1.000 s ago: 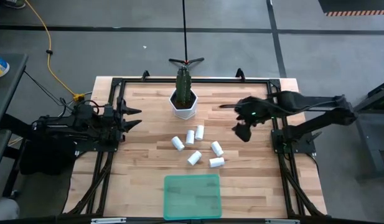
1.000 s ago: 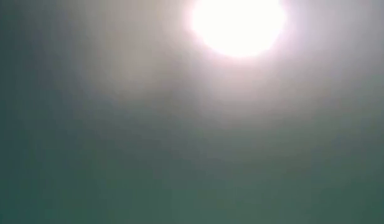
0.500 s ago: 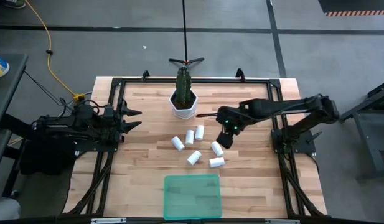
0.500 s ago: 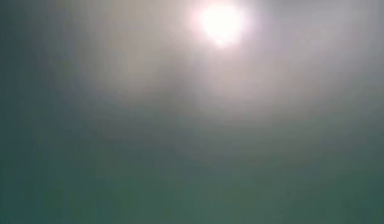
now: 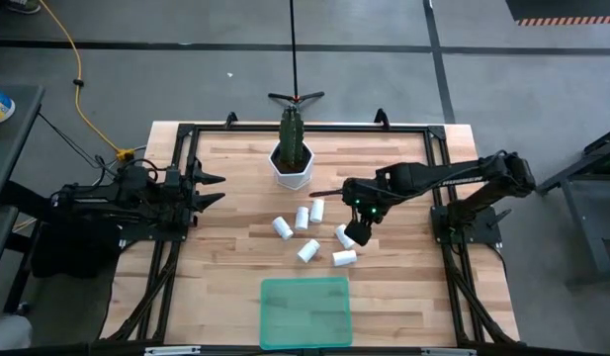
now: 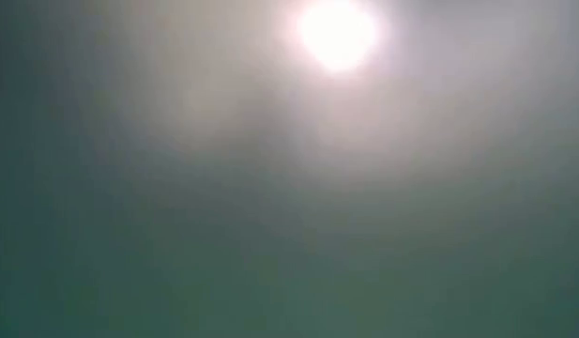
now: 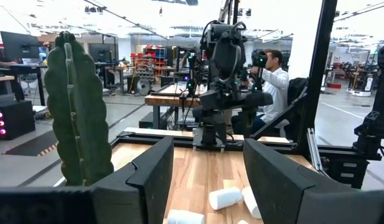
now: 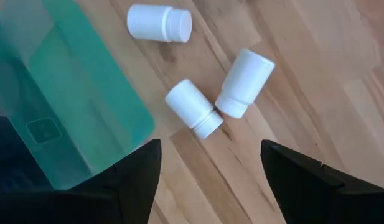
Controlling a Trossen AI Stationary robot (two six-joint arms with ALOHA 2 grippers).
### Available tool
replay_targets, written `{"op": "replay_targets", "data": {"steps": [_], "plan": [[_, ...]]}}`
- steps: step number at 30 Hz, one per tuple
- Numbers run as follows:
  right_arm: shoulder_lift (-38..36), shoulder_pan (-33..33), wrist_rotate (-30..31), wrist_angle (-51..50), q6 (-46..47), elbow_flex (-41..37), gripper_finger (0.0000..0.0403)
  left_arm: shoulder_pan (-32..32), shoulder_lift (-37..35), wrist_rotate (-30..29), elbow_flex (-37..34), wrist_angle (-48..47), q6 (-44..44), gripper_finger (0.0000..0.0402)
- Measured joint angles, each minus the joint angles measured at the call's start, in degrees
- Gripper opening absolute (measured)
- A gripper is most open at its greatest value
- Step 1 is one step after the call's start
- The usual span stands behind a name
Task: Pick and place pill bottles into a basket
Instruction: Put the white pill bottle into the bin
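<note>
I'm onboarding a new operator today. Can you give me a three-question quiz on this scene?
1. How many bottles lie on the table?
2. True or false: the tray already holds a bottle.
3. Which gripper is over the bottles: A) left B) right?

Key: 1. Six. 2. False; all lie on the wood. 3. B; it is open above them, while the left waits at the table's left edge.

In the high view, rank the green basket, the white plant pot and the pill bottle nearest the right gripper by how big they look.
1. The basket, by far the largest.
2. The white plant pot, clearly smaller.
3. The pill bottle just beside the right gripper, smallest. All the bottles look about alike in size.
</note>
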Motion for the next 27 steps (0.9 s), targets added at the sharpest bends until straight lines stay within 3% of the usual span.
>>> {"op": "replay_targets", "data": {"steps": [12, 27], "plan": [[0.6, 2.3, 0.3, 3.0, 9.3, -1.4, 0.0266, 0.0, 0.0, 0.0, 0.0, -1.3, -0.2, 0.0227], [10.4, 3.3, 5.7, 4.9, 15.3, -1.4, 0.0266, 0.0, 0.0, 0.0, 0.0, -1.3, -1.7, 0.0227]]}}
